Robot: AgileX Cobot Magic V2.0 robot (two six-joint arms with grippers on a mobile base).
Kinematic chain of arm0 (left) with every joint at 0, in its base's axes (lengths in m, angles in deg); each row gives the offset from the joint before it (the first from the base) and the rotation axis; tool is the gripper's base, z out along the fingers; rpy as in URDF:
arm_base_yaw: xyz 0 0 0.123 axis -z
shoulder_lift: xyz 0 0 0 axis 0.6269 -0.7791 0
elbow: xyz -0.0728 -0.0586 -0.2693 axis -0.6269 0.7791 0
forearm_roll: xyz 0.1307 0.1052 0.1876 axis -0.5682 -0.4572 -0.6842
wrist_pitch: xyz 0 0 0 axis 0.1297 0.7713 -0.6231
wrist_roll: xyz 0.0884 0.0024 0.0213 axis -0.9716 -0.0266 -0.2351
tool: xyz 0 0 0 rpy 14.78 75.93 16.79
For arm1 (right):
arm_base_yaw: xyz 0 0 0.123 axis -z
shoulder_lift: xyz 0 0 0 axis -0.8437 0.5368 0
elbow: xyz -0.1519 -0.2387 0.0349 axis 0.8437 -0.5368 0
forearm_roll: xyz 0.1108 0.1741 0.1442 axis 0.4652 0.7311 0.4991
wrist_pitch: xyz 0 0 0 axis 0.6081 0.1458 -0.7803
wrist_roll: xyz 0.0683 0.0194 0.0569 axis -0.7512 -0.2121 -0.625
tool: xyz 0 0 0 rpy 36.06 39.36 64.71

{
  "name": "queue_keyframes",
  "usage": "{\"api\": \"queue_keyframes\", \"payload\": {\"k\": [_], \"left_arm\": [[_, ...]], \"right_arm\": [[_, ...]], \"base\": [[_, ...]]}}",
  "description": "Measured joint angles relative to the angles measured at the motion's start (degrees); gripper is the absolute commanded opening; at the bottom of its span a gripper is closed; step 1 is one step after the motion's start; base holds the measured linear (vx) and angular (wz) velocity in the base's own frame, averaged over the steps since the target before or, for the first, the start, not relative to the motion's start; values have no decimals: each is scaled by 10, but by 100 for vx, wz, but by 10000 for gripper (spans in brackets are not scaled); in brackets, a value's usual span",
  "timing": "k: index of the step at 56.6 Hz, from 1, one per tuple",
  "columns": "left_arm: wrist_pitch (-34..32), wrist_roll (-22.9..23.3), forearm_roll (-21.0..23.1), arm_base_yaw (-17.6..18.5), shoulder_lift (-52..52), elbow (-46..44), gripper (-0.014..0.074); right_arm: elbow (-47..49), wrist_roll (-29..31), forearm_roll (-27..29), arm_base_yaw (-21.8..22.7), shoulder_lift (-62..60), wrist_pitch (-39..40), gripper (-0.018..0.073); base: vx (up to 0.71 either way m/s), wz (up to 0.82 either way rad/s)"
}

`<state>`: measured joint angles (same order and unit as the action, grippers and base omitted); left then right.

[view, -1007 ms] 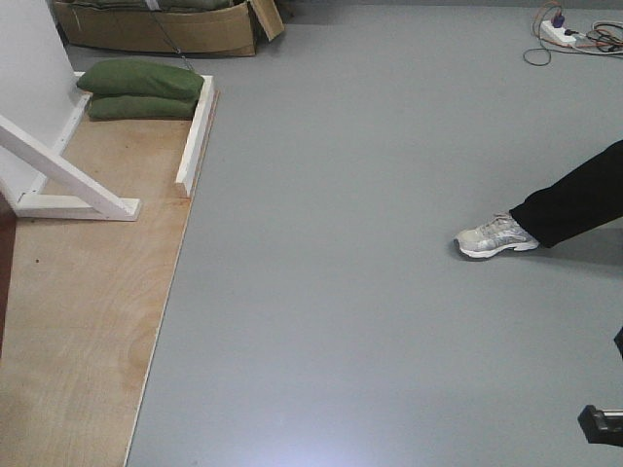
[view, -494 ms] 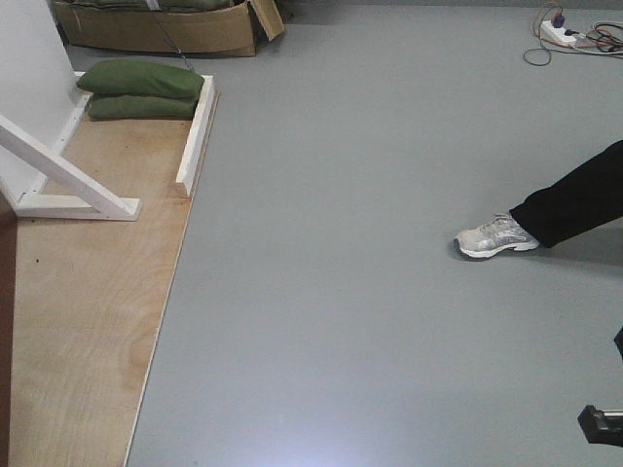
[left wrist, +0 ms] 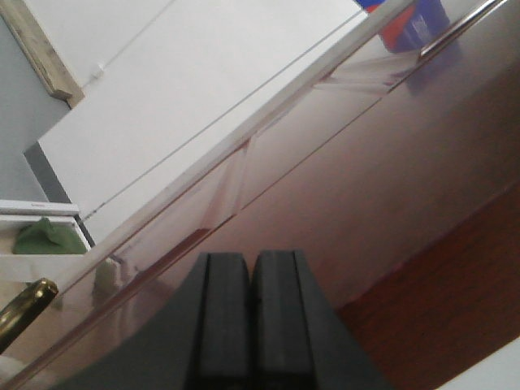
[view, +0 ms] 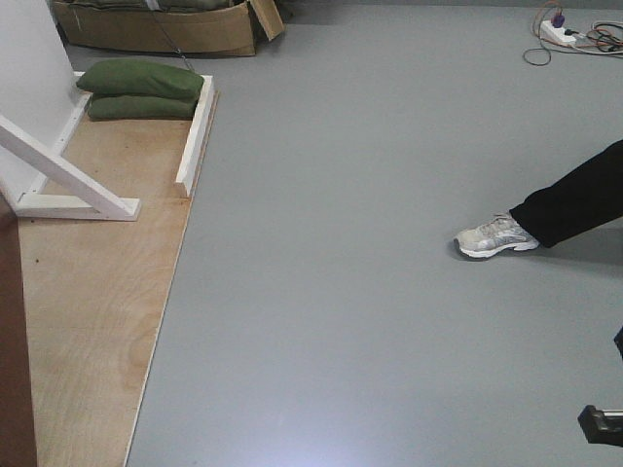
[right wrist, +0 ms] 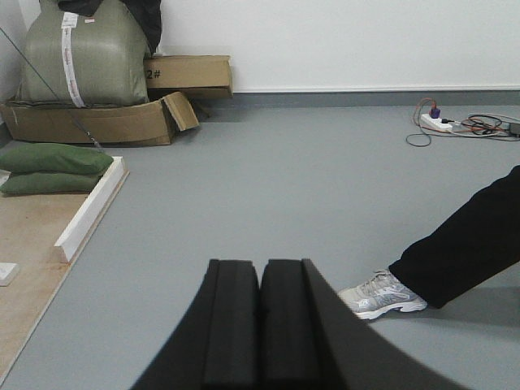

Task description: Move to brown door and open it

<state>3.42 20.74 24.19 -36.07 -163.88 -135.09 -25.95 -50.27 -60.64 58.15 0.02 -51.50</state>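
The brown door (left wrist: 390,187) fills the left wrist view, glossy and reddish-brown, with a recessed panel edge running diagonally. Its brass lever handle (left wrist: 24,302) shows at the lower left. My left gripper (left wrist: 250,258) is shut and empty, close in front of the door face and to the right of the handle. In the front view the door (view: 12,370) is a dark brown strip at the lower left edge. My right gripper (right wrist: 261,264) is shut and empty, pointing over the grey floor away from the door.
A plywood base (view: 97,292) with a white brace (view: 68,175) lies on the left. Green sandbags (view: 141,89) and a cardboard box (view: 156,29) sit behind it. A person's leg and shoe (view: 496,236) stand at the right. A power strip with cables (view: 565,34) lies far right.
The brown door strip at the lower left of the front view has grown wider and taller. The person's foot and the floor items have not moved.
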Motion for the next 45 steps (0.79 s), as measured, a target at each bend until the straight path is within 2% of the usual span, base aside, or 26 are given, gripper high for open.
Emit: {"api": "queue_keyframes", "payload": {"k": [7,13,24,30,45], "left_arm": [[14,0,0,2,0,0,-3],[0,0,-2,3,0,0,-3],[-126,0,-1,11,-3,0,-3],[-178,0,4,31,-17,0,-3],[-182,0,-9,102,-63,0,-3]], "right_arm": [[0,0,0,0,0,0,0],[0,0,0,0,0,0,0],[0,0,0,0,0,0,0],[0,0,0,0,0,0,0],[0,0,0,0,0,0,0]], "base": [[0,0],[0,0],[0,0],[0,0],[0,0]]}}
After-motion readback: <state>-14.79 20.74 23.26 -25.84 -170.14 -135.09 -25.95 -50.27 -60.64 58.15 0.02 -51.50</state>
